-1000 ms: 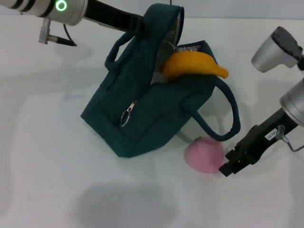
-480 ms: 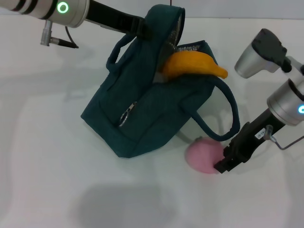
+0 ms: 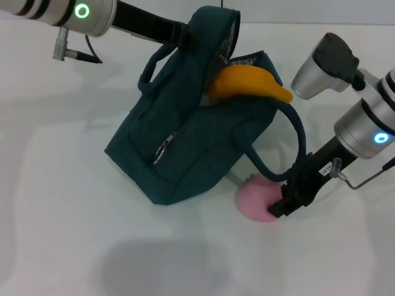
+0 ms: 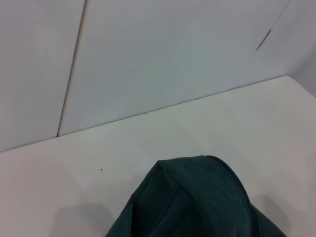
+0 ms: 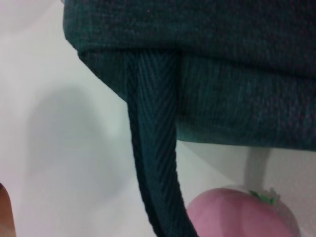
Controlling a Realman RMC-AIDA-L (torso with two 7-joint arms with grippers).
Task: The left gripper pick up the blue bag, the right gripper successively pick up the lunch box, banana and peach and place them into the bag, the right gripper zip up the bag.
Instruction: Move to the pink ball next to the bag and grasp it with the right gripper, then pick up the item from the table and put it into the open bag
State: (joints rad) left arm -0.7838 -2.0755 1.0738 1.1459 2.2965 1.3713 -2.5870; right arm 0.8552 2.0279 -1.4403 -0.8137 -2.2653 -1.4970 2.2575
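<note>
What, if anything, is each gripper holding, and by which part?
The left gripper holds the blue bag up by its top edge. The right gripper is at the peach; whether it grips it cannot be told.

Your head camera sits high and looks forward and down, taking in the whole white tabletop [image 3: 62, 203] with the blue bag [image 3: 185, 142] near the middle and both arms reaching in from the sides. Your left wrist camera looks out level across the tabletop toward the pale back wall [image 4: 163, 54], with only the bag's raised top edge close in front. Your right wrist camera is pressed very near the bag's side, its handle [image 5: 153, 163] and the peach [image 5: 237, 215]. All three views share the bag; the head and right wrist views also share the peach
</note>
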